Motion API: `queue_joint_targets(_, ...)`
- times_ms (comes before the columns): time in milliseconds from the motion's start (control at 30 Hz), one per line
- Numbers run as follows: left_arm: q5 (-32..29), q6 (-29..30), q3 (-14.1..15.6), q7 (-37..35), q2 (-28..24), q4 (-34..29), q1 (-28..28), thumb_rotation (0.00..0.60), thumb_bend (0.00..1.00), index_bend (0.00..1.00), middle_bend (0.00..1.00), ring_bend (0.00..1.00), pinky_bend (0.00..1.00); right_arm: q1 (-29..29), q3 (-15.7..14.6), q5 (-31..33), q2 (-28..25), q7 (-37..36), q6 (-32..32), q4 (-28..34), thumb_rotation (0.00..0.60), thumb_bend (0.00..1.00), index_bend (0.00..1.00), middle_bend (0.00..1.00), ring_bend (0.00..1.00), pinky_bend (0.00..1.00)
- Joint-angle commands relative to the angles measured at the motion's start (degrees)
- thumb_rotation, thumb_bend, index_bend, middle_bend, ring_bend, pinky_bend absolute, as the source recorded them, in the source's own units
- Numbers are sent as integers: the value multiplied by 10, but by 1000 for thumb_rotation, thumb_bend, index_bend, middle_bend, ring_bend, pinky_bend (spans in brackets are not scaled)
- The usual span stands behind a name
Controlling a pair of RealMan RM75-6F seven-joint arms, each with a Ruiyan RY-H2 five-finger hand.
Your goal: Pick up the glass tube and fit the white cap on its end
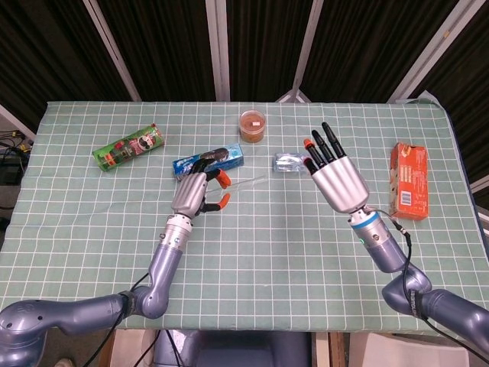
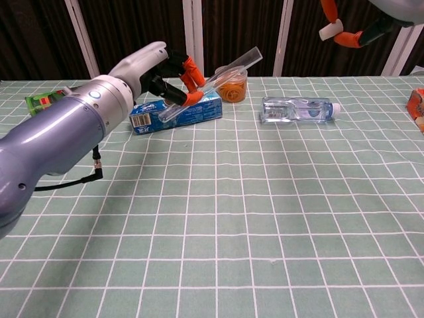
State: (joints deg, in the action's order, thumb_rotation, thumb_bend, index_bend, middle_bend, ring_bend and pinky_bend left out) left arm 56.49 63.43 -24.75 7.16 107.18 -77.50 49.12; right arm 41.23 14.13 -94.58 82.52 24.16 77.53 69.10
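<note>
A: Left hand (image 2: 169, 74) is pinching the clear glass tube (image 2: 212, 79) near its lower end, between orange-tipped fingers (image 2: 191, 66). Tube is off the bench, tilted, free end pointing up and to the right in the chest view.

B: Where's it sitting relative to the clutter?

A: In the air above the blue rectangular snack box (image 1: 208, 161), with the small clear jar with orange contents (image 1: 253, 125) further back. In the head view the tube (image 1: 246, 182) runs right from the left hand (image 1: 195, 195).

B: Right hand?

A: Right hand (image 1: 336, 177) is raised mid-bench, back of the hand toward the head camera. Chest view only catches its fingertips at the top edge, holding the small white cap (image 2: 329, 30) between them. Well apart from the tube's end.

B: Handling notes?

A: Tube looks thin-walled, light, stiff, slick. I'd expect it to slip or pivot in a low pinch once the cap pushes on the far end, and too much squeeze could crack it. Better hold would be closer to the end being capped, light force. Cap is tiny, so easy to drop or cock sideways; needs to go on along the tube's axis.

B: Other stuff on the green gridded bench (image 1: 260, 252)?

A: Clear plastic water bottle (image 2: 296, 109) lying down, green chip can (image 1: 128, 147) far left, orange carton (image 1: 409, 180) right edge. None in the way.
</note>
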Motion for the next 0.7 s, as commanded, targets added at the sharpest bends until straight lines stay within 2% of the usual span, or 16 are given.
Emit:
queue_joint_targets(33, -10, 2, -5, 4, 5, -1, 1, 600, 636, 564, 543, 113, 0, 9, -3, -7, 12, 8, -1, -10, 600, 319, 667, 286, 165, 47)
queue_joint_targets(700, -17, -12, -16, 18, 34, 42, 33, 600, 636, 564, 544, 113, 0, 48, 4, 8, 63, 16, -19, -24, 600, 319, 667, 286, 165, 47)
